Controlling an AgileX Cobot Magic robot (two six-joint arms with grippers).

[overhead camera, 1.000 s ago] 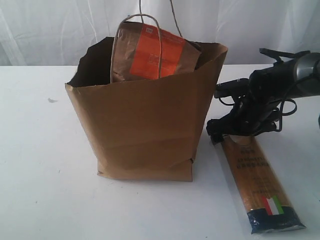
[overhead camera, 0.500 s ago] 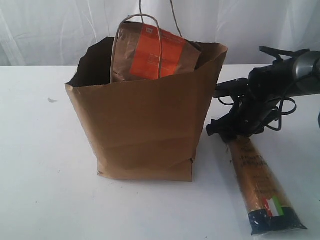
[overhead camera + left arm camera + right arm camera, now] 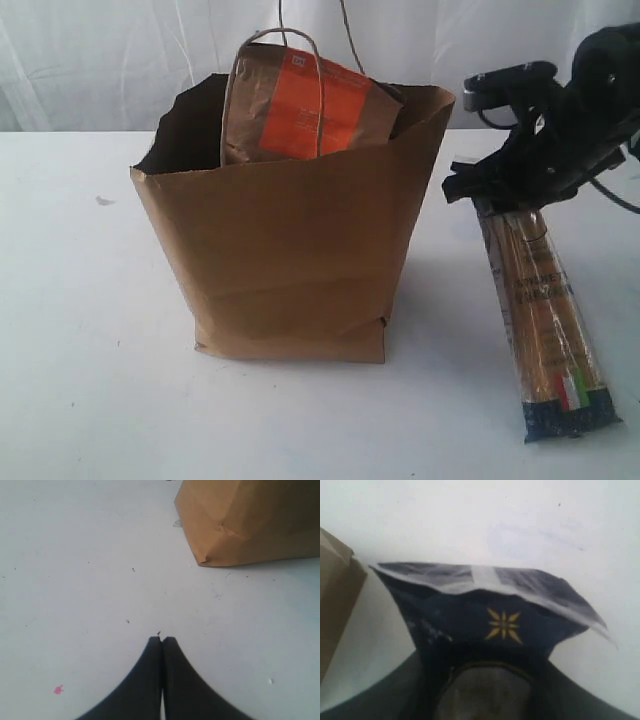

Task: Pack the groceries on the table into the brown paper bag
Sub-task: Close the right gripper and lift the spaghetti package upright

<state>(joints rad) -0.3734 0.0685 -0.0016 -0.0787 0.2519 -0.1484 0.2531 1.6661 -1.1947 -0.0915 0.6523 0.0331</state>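
While nothing on the left has budged in the last second, we'll start there anyway. The left claw (image 3: 161, 645) is pinched shut on nothing, parked low over the table (image 3: 75, 580) with a bottom corner of the bag (image 3: 255, 520) nearby. The bag stands upright mid-table in the same spot, mouth open. The pouch (image 3: 310, 105) is already inside, poking up above the rim.

All the action is on the right. A second ago the spaghetti (image 3: 545, 320) lay flat on the table just right of the bag, with the right claw (image 3: 500, 195) wide open over its far end. Now the jaws are clamped on that end and the arm has gone up. The packet hangs steeply from the claw, with its top roughly level with the upper part of the bag and its lower blue end down near the table at the front. We can't tell whether that lower end still touches the table. The wrist cam shows a dark blue end sitting right in the grip, with a bit of the bag at the left edge.

Our read is that the pick is done and the lift is under way. The packet is beside the bag, not over it. It's long, so we figure it needs to come up a fair bit more and swing left before it can drop in next to the pouch.
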